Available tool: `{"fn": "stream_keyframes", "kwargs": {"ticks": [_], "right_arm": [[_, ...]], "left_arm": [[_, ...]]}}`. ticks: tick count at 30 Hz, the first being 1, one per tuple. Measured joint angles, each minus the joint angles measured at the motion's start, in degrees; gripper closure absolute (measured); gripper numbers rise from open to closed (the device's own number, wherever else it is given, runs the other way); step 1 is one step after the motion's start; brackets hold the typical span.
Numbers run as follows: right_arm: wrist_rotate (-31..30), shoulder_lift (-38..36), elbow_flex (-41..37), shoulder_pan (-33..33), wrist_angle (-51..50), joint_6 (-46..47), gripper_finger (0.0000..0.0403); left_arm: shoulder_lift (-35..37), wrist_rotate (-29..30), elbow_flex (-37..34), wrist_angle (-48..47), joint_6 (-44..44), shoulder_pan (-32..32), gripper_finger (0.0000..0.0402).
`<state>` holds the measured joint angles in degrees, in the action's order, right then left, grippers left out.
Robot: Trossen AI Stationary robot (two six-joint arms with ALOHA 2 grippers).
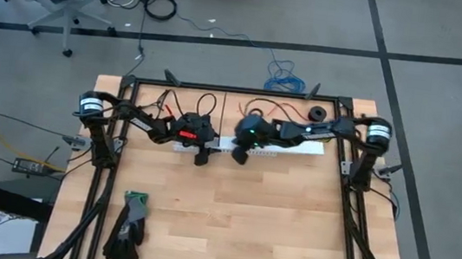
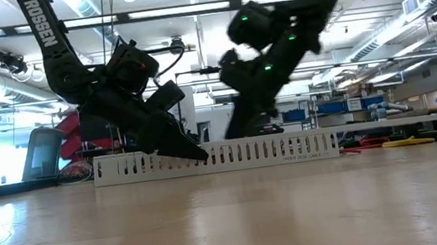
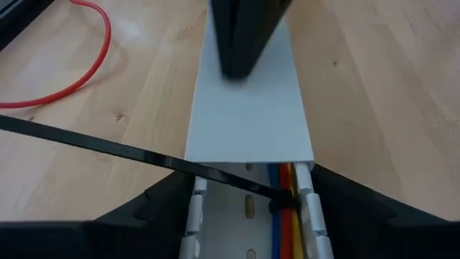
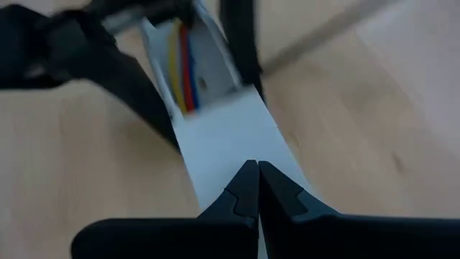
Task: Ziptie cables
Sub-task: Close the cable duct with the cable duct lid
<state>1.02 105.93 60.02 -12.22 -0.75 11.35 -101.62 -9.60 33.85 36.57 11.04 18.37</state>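
Near the table's far edge, seen from above, both pincers meet over a white slotted channel (image 1: 250, 152) lying along that edge; the left pincer (image 1: 201, 155) and right pincer (image 1: 238, 154) sit close together at its middle. From table height, both arms slope down onto the channel. Past the left wrist, the cables (image 3: 286, 216) run lengthwise inside the channel, a black zip tie (image 3: 136, 155) crossing them; its fingers straddle the channel, spread. Past the right wrist, the fingers move shut, empty, above the cover (image 4: 230, 137).
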Motion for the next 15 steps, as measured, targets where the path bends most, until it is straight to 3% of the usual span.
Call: {"fn": "stream_keyframes", "kwargs": {"ticks": [5,15], "right_arm": [[-0.83,3.81,6.84,0.89,1.25,-7.76,0.0403],[-3.48,-2.99,7.70,3.93,0.29,-10.99,0.0403]], "left_arm": [[0.00,-0.03,0.01,-0.04,0.06,0.00,0.0145],[-0.07,-0.03,0.17,-0.04,0.32,-0.07,0.0144]]}}
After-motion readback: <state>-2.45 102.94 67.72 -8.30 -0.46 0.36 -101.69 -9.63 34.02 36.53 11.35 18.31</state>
